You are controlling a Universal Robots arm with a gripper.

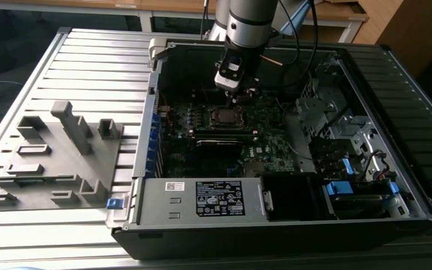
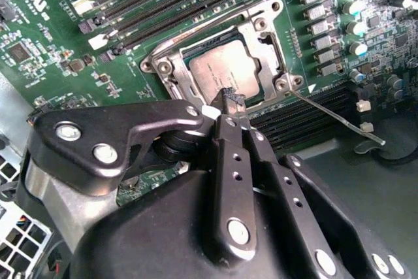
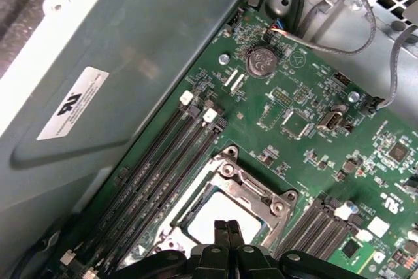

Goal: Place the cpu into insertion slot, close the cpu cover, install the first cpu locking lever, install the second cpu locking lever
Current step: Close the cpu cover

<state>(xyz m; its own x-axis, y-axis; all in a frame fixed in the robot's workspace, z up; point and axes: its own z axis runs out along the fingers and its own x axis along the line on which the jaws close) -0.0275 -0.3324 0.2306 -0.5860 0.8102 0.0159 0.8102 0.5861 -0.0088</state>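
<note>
One cpu [image 2: 222,73] lies flat in its socket on the motherboard [image 3: 307,89], silver top up, which suggests the seating step is done. One cpu cover [image 2: 269,53] lies over it, its open window framing the chip so the metal rim can press on the edges. One pincer [image 2: 232,101] hangs directly above the socket. Its two fingers [image 2: 225,161] are pressed together with nothing between them, a posture that suits pushing or hooking better than grasping. I cannot tell whether the tip touches the frame.

One thin wire locking lever [image 2: 336,119] juts out from a corner of the socket, angled away over the board and apparently unlatched. I cannot make out a second lever with any certainty.

In the exterior view, one open computer case [image 1: 148,169] lies on its side on the slatted counter [image 1: 88,62], so the arm can reach the board from above. One white-labelled power supply box [image 1: 171,202] sits at the case's near end. One grey fixture block [image 1: 51,152] rests beside the case, toward the exterior view's left.
</note>
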